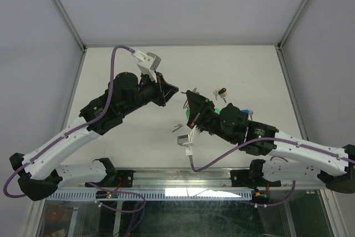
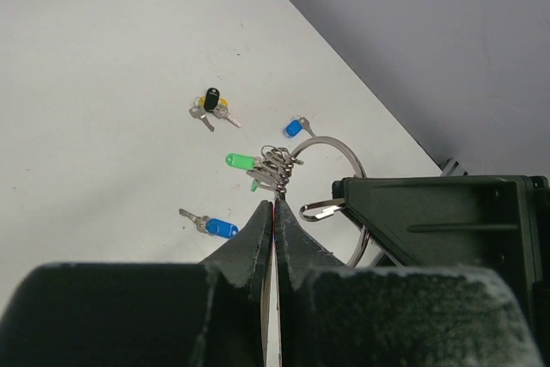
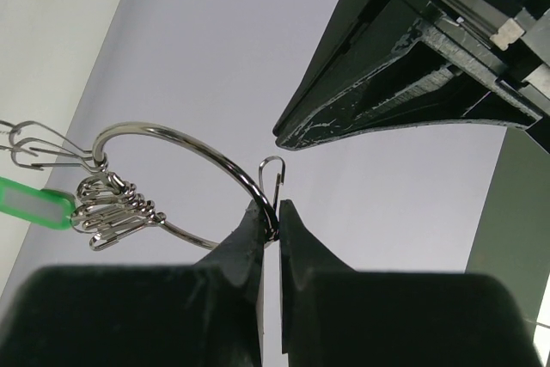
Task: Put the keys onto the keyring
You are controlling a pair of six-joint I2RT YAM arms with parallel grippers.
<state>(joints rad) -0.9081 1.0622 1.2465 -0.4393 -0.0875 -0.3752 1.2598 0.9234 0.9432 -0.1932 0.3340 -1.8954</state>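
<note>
My right gripper (image 3: 271, 212) is shut on the thin silver keyring (image 3: 163, 139) and holds it up in the air. Several wire clips and a green-capped key (image 3: 30, 199) hang from the ring. In the left wrist view the ring (image 2: 339, 145) and the green key (image 2: 241, 162) hang just past my left gripper (image 2: 275, 205). That gripper is shut, with a thin red edge showing between its pads. Its tip is near the single clip at my right gripper's fingertips. Two blue-capped keys (image 2: 219, 227) (image 2: 294, 127) lie on the table. In the top view both grippers (image 1: 176, 89) (image 1: 188, 95) meet above mid-table.
A small black-and-yellow key bunch (image 2: 210, 105) lies on the white table, also in the top view (image 1: 221, 91). A loose key (image 1: 177, 128) lies near the right arm. Grey walls stand on three sides of the table (image 1: 111, 70).
</note>
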